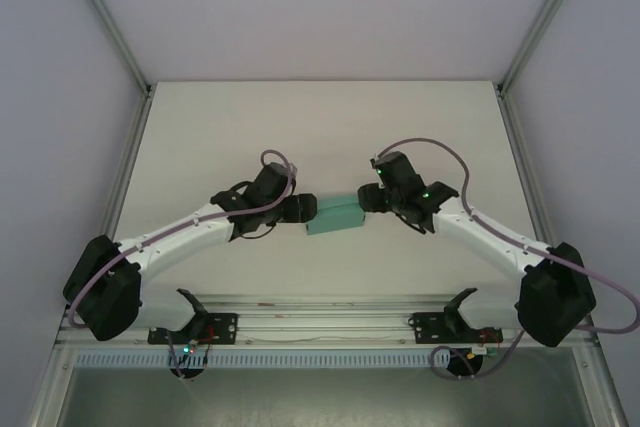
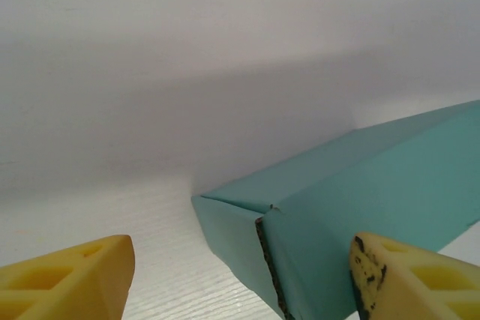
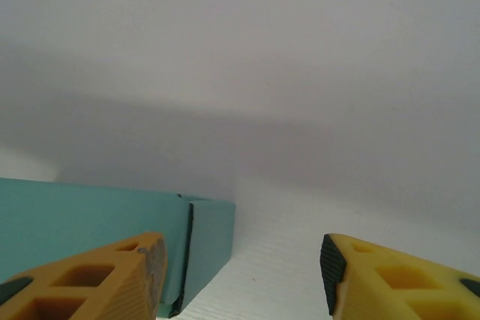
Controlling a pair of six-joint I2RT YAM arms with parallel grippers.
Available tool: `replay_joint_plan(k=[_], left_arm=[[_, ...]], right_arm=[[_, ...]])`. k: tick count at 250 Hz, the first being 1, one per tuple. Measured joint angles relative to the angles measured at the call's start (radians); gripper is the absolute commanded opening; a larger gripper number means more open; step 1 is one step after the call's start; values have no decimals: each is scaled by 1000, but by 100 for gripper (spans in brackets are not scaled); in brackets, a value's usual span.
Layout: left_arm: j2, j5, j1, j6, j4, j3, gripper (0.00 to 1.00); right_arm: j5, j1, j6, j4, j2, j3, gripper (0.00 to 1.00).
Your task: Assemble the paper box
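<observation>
Paper box (image 1: 335,215) lies on the worktop (image 1: 320,127), mid-table between the two arms, with one gripper at each end. The body is formed into a rectangular sleeve. Left end flap (image 2: 229,237) is folded over, with a dark gap along its seam. Right end flap (image 3: 210,241) is likewise folded, gap visible. Left gripper (image 1: 300,210): jaws wide, straddling the box end, no clamp evident. Right gripper (image 1: 372,200): jaws apart, box end beside one finger, nothing held. Judgement: assembly nearly complete; remaining work appears to be seating both end flaps fully.
</observation>
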Motion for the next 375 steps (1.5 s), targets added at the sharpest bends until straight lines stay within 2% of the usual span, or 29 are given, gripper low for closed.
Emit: replay_joint_plan(k=[54, 84, 102, 123, 156, 186, 211, 283, 295, 309, 360, 375], left_arm=[[0, 35, 0, -14, 51, -42, 53], [-2, 51, 0, -27, 88, -63, 38], [-5, 61, 0, -35, 111, -73, 37], [-10, 71, 10, -45, 135, -88, 33], [-23, 86, 26, -70, 182, -119, 21], [-37, 95, 43, -95, 218, -147, 14], [-37, 92, 52, -116, 229, -153, 0], [24, 1, 57, -158, 178, -95, 0], [40, -18, 57, -163, 167, -79, 7], [57, -35, 57, -170, 170, -69, 20], [33, -37, 58, -180, 193, -81, 28], [10, -26, 58, -177, 180, -92, 34]], right_arm=[[-37, -1, 13, -8, 35, 1, 48], [-64, -9, 20, -29, 60, 25, 48], [-87, -14, 20, -43, 74, 42, 48], [-114, -20, 27, -68, 93, 63, 42], [-165, -25, 33, -93, 132, 95, 31], [-206, -31, 45, -92, 164, 105, 21], [-243, -35, 57, -77, 182, 106, 12], [-244, -42, 116, 28, 199, 87, 1], [-233, -42, 126, 55, 201, 80, 0], [-220, -42, 138, 88, 204, 71, 0], [-210, -42, 153, 135, 186, 38, 0], [-222, -42, 151, 134, 170, 24, 0]])
